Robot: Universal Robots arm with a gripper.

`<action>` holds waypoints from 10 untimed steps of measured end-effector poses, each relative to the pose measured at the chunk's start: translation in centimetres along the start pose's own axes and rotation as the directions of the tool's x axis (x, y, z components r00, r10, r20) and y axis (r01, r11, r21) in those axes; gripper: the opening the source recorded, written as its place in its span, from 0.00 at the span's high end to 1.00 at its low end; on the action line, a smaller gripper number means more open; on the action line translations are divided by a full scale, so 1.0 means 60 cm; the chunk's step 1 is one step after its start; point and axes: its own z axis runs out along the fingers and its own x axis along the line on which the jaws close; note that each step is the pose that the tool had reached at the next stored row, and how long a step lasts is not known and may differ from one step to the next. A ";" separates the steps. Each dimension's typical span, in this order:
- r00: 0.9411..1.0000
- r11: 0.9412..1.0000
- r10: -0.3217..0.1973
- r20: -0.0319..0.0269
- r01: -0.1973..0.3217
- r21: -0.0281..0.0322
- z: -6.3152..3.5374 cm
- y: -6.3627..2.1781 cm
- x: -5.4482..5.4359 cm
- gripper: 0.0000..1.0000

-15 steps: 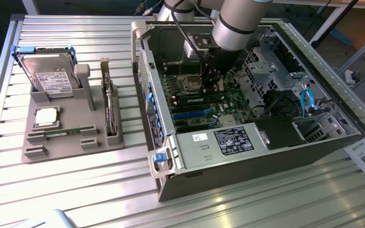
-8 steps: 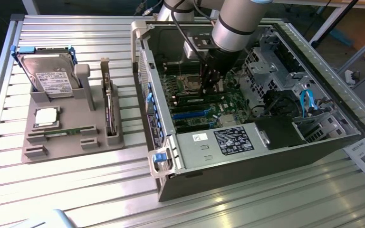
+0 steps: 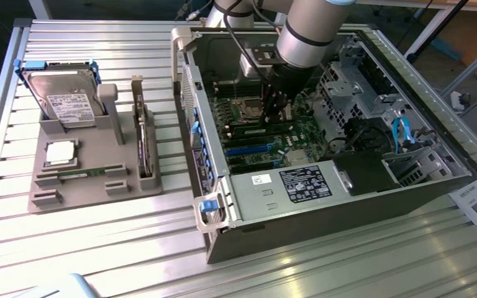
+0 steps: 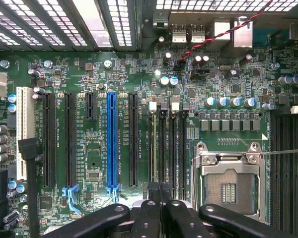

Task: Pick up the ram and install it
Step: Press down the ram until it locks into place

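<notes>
The ram (image 4: 154, 144) shows edge-on as a thin pale line standing upright in one of the motherboard's memory slots (image 4: 171, 148), between the blue expansion slot (image 4: 112, 144) and the empty processor socket (image 4: 228, 183). Upright is how it must sit to seat. The gripper (image 4: 161, 201) reaches down into the open computer case (image 3: 322, 211), fingers drawn together right over the stick's near end; whether they pinch it or only press cannot be told. Well apart, a grey parts tray (image 3: 97, 192) holds a hard drive (image 3: 69, 99).

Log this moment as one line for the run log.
gripper: shut, inside open grey computer case | above green motherboard | nearest: black memory slots | thin green ram stick: appears seated
</notes>
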 end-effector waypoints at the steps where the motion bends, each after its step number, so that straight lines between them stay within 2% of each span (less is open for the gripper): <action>1: 1.000 1.000 0.000 0.000 0.000 0.000 0.000 0.000 0.000 0.90; 10: 1.000 1.000 0.000 0.000 0.000 0.000 0.002 0.000 0.000 0.90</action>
